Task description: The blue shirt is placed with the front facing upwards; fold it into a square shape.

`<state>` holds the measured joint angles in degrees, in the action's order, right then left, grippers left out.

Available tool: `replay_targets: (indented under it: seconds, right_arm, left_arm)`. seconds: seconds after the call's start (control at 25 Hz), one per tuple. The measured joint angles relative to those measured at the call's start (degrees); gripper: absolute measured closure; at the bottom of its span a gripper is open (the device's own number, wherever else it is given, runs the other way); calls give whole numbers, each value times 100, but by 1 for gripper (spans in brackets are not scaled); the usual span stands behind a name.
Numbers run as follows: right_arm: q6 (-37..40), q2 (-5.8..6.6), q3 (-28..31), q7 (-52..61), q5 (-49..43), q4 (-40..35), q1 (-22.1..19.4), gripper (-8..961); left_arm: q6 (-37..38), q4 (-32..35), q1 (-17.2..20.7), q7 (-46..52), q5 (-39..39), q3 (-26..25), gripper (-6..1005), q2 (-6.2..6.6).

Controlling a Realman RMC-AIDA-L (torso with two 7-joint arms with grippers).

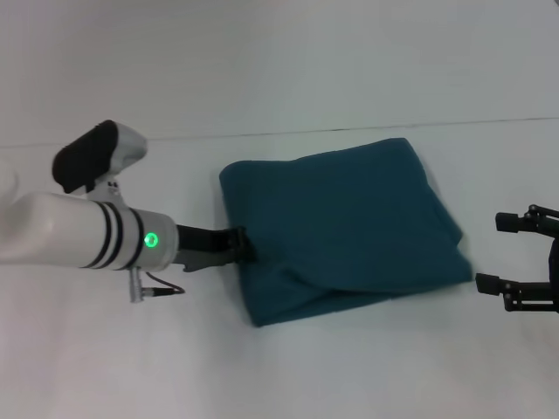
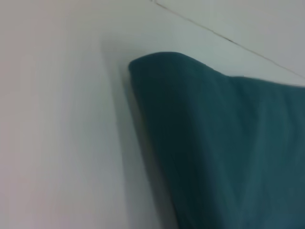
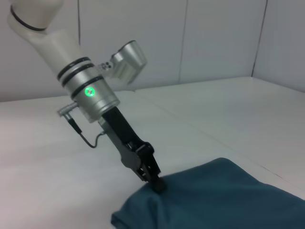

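Shirt (image 1: 345, 223) already folded to a rough square on table (image 1: 262, 70), final tidying judged in hand; left gripper (image 1: 244, 243) jaws clenched on its near-left edge, right gripper (image 1: 515, 262) parked clear, jaws released; next: drag cloth, then let go.

A plain white table (image 1: 349, 367) filled the scene, with a thin dark seam (image 1: 349, 129) running left to right across its far part.
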<state>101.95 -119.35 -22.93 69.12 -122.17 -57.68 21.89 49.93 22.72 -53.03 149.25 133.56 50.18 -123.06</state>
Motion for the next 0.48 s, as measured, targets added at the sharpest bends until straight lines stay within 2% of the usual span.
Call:
replay_targets:
  seconds: [0.2, 0.48]
  right_arm:
    - [-56, -2, -1, 33, 0, 11, 0, 12]
    - [-144, -9, -1, 109, 13, 18, 28, 12]
  left_arm:
    - [170, 578, 358, -2, -42, -33, 921, 5]
    - [574, 1094, 628, 6, -41, -61, 920, 44]
